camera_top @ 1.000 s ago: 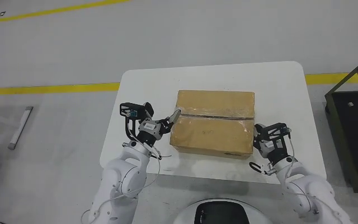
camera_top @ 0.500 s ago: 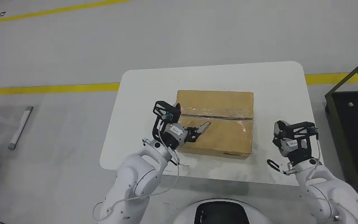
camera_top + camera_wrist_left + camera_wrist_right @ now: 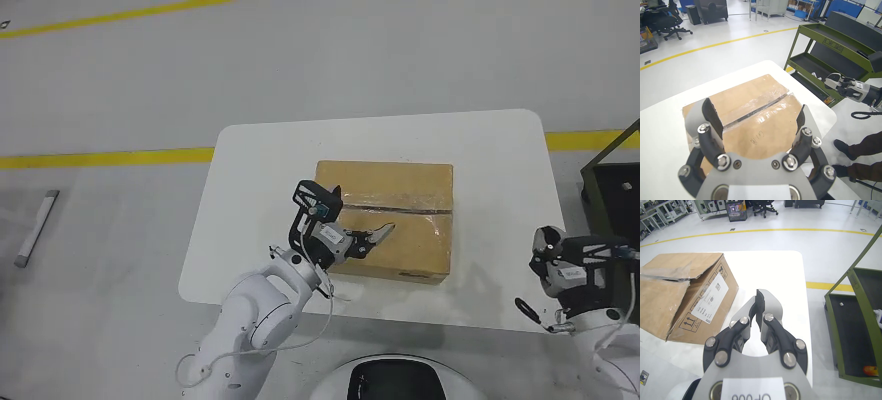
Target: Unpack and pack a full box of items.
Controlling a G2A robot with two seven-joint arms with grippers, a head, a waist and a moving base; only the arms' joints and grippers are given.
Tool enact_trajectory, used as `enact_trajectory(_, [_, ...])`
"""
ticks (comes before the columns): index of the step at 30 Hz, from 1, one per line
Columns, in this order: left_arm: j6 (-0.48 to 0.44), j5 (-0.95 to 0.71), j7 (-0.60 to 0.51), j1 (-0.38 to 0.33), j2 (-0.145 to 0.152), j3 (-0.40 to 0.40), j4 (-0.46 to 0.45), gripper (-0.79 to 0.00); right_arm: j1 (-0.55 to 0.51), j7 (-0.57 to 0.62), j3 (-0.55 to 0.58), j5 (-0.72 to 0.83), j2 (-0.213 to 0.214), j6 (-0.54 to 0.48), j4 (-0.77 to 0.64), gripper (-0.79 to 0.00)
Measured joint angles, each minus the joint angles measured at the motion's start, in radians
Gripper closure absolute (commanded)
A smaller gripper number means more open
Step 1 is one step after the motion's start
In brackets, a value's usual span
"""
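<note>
Now my left hand (image 3: 755, 107) spread above box (image 3: 405, 185) seam; grip may slip on slick tape (image 3: 772, 93), shoving box sideways.

The left gripper (image 3: 755, 108) hovers over the cardboard box (image 3: 400, 185) top, fingers spread wide and empty. The right gripper (image 3: 757, 306) hangs well apart from the box's right end, fingers pressed together.

Left claw (image 3: 377, 240) above cardboard box (image 3: 400, 190)

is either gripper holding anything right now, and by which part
Nothing is held. The left gripper hangs open over the cardboard box; the right gripper is shut and empty.
</note>
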Motion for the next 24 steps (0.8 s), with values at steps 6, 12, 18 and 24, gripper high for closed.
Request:
enact_trajectory(6, [-0.022,0.034,0.012,-0.018,-0.005,0.034,0.005,-0.785,-0.006,0.001,0.002,-0.003,0.000,-0.001,-0.003,0.000])
enact_trajectory(12, [0.001,0.155,-0.020,-0.119,-0.028,0.153,0.075,-0.785,0.010,0.012,-0.006,-0.007,0.001,0.002,0.006,0.000])
enact_trajectory(18, [0.040,0.276,-0.053,-0.213,-0.061,0.278,0.156,-0.785,0.007,0.016,-0.017,-0.011,0.000,0.016,0.002,0.000])
enact_trajectory(24, [0.045,0.363,-0.098,-0.279,-0.087,0.344,0.238,-0.785,0.001,0.016,-0.018,-0.013,-0.001,0.027,0.002,0.000])
